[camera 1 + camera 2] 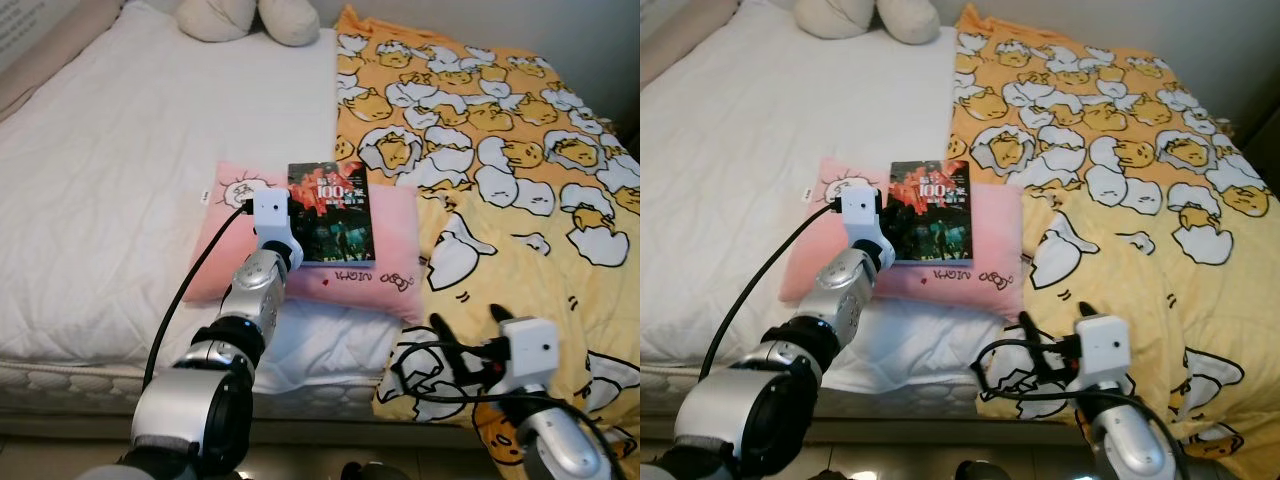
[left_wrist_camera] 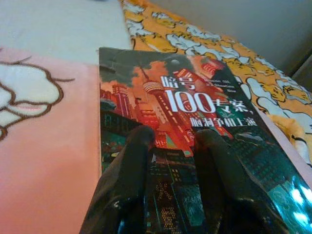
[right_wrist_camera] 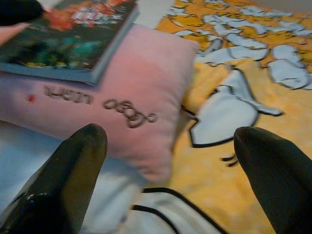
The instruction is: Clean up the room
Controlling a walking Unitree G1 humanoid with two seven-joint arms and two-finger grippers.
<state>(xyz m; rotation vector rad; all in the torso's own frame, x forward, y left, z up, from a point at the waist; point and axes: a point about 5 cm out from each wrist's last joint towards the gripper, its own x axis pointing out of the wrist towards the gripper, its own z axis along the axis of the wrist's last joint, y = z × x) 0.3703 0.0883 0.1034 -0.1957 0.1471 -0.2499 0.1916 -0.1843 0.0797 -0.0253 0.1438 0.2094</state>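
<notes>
Left eye view gives us the book [image 1: 331, 212], lying flat on a pink pillow [image 1: 395, 260] near the front edge of the bed [image 1: 110, 180]. Our left tool [image 2: 173, 161] is on the book's cover: in the left wrist view both black fingers [image 2: 129, 180] lie close together on the glossy dark cover with its red towers and white "100", a narrow gap between them and nothing clamped. The pillow rests on the white sheet [image 1: 150, 130], its right edge beside a yellow blanket [image 1: 500, 150] printed with white egg figures. Our right tool [image 3: 165, 161] hovers low at the front of the bed, fingers spread wide and empty, pointing at the pillow's corner and the blanket. Two cream cushions [image 1: 250, 18] sit at the head of the bed.
</notes>
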